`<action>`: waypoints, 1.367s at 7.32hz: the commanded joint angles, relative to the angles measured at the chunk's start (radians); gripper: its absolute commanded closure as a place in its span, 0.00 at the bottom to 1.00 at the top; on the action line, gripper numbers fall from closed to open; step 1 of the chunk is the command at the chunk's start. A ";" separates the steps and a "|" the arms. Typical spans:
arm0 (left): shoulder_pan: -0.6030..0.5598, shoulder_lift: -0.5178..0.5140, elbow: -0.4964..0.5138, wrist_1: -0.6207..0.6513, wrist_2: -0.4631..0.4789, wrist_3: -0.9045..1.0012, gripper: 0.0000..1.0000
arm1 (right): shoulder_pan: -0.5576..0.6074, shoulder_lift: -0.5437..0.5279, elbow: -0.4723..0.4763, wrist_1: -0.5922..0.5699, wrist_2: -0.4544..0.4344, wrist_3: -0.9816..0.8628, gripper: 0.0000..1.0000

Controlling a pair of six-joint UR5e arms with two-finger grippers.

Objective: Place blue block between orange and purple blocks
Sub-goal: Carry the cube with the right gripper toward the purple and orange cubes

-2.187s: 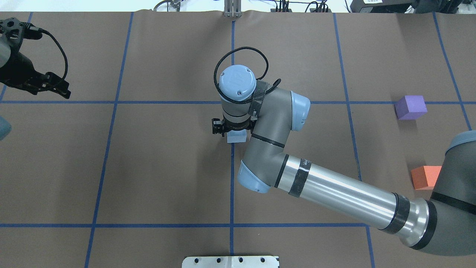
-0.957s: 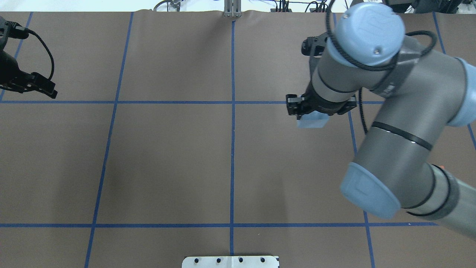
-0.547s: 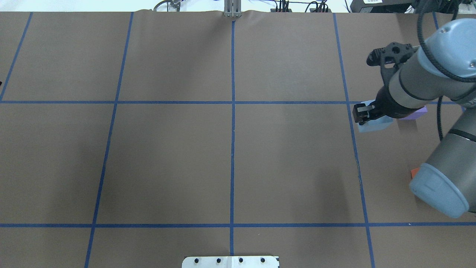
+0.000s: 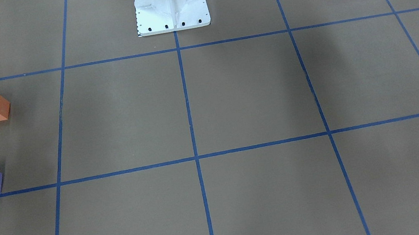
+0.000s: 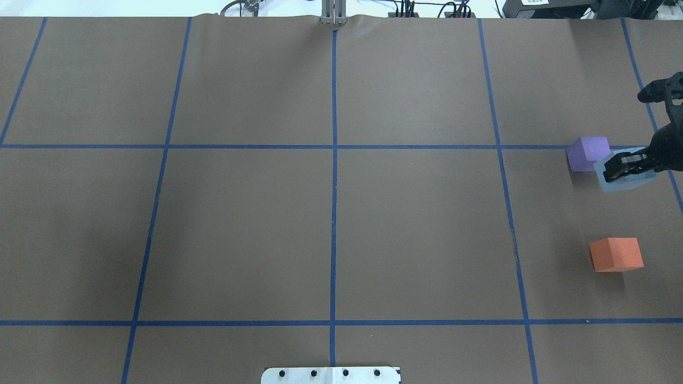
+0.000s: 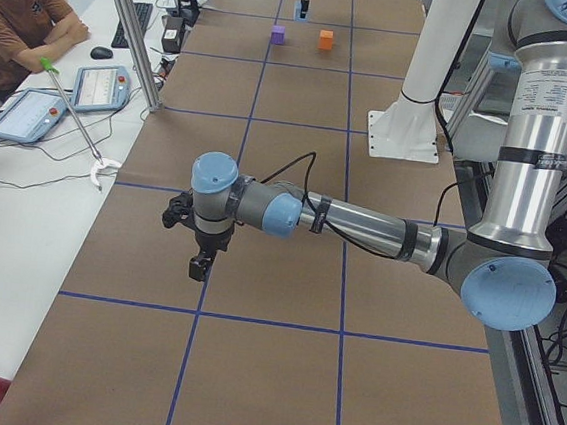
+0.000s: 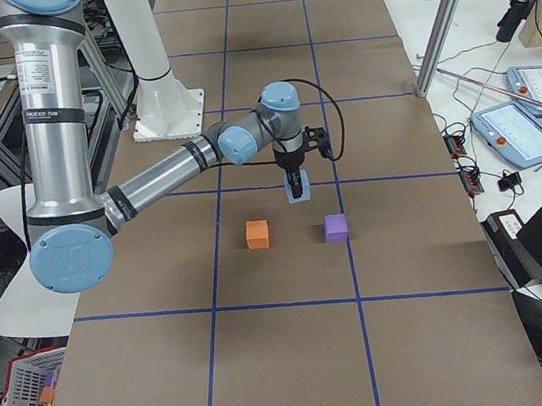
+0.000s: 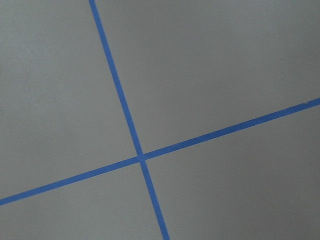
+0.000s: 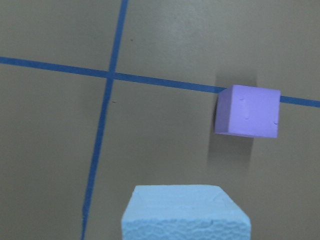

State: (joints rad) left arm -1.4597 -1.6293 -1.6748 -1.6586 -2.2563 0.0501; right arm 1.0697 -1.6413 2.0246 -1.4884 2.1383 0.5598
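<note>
Since the earlier overhead frames, the right arm has swung from the frame's centre to its right edge, carrying its load and uncovering both resting blocks. The right end effector (image 5: 625, 165) is clamped on the blue block (image 5: 619, 184), one finger on each side, and the block appears to hang clear of the desk (image 5: 373, 213).

In the overhead view the blue block overlaps the lower right corner of the purple block (image 5: 586, 152). The orange block (image 5: 616, 254) lies well below it in the frame. The front-facing view instead shows it against the orange block, so its height blurs its true spot.

To do this step well, I would centre it over the bare gap, square its faces to both neighbours and lower it straight down. The fingers should part only once it rests flat, touching neither neighbour.

The left end effector (image 6: 199, 255) hovers far off over the blue tape lines (image 8: 140, 157). Whether it is apart or together I cannot tell.
</note>
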 commanded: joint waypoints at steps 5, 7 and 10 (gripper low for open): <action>0.002 0.017 0.063 -0.001 0.003 0.004 0.00 | -0.019 0.072 -0.195 0.010 0.015 -0.017 1.00; 0.002 0.020 0.061 -0.001 0.003 0.005 0.00 | -0.054 0.074 -0.221 0.008 0.019 0.000 1.00; 0.002 0.020 0.063 -0.001 0.003 0.007 0.00 | -0.085 0.075 -0.271 0.010 0.019 0.000 1.00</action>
State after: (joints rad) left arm -1.4573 -1.6092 -1.6124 -1.6598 -2.2534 0.0556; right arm 0.9924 -1.5674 1.7745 -1.4789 2.1567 0.5602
